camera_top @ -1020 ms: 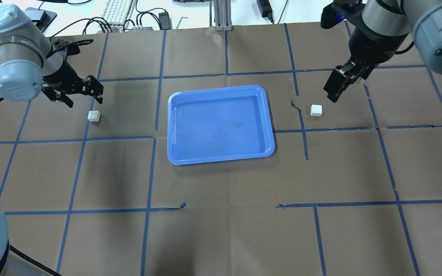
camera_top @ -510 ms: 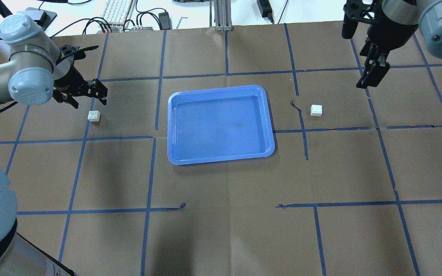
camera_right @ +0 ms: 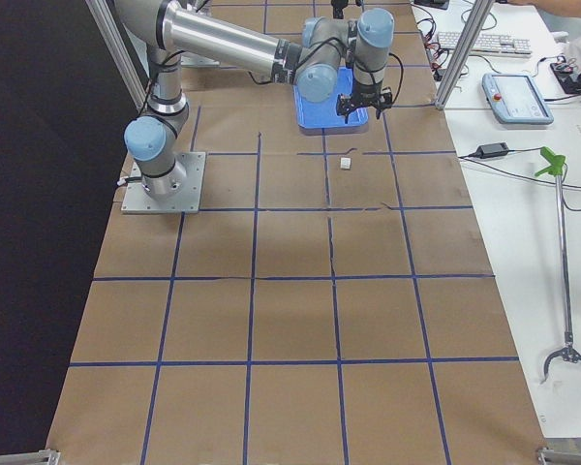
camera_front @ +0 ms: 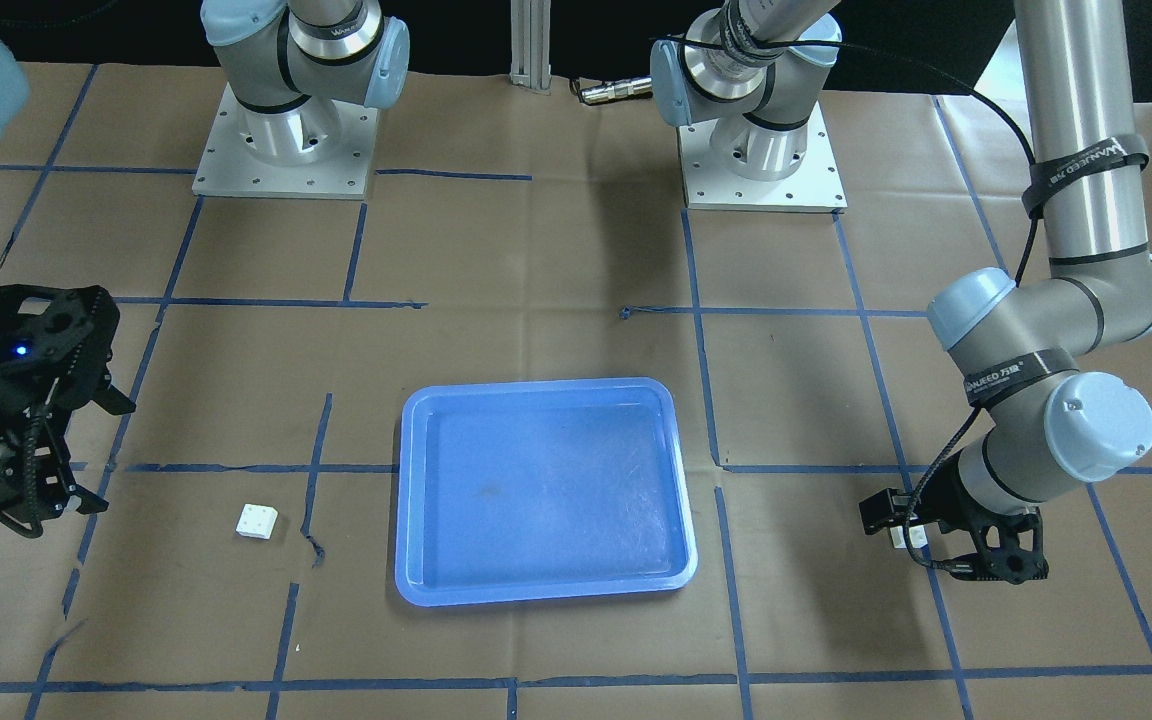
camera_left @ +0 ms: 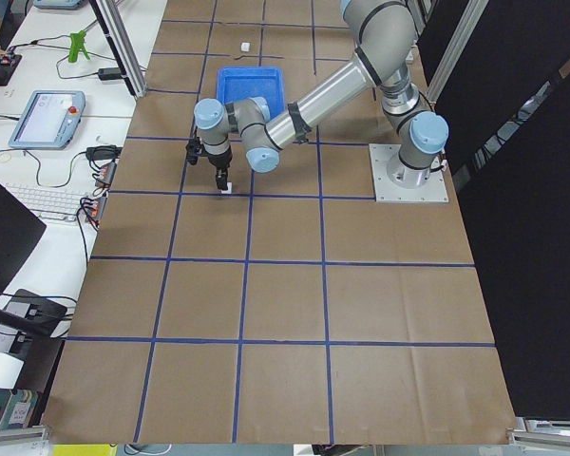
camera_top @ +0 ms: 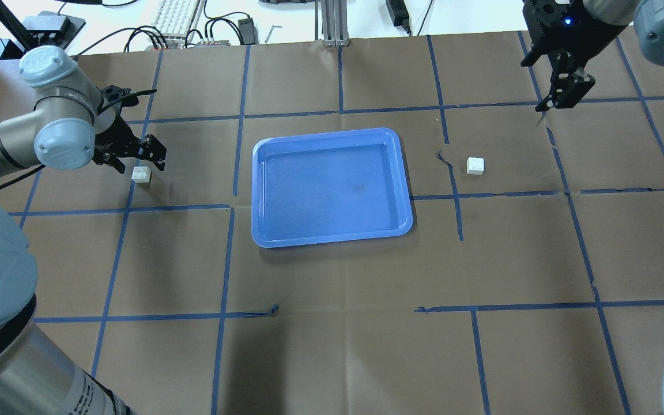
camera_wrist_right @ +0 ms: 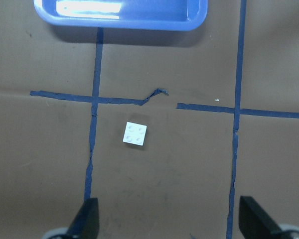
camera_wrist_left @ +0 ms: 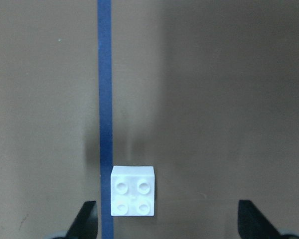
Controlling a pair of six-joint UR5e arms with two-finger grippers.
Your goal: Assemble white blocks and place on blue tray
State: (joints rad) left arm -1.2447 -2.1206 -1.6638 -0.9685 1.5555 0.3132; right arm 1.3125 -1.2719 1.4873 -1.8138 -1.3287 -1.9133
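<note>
The blue tray lies flat in the middle of the counter, its floor showing glare and a faint dark smudge. Both bricks sit outside it on the paper, one to each side. The left white block rests studs up against a blue tape line, between the spread fingers of the left tool, nearer one finger than the other. Whether those fingertips touch the counter is hard to tell. The right white block lies studs up just beside a torn tape line, near the tray's short side. The right tool hangs well apart from it toward the far right corner, and its wrist view shows its fingers spread wide. The counter is covered in brown paper gridded with blue tape, ragged in places. Beyond its far edge, a white desk carries a keyboard, cables and an aluminium post. The side views show a teach pendant and a green reach-grabber.
</note>
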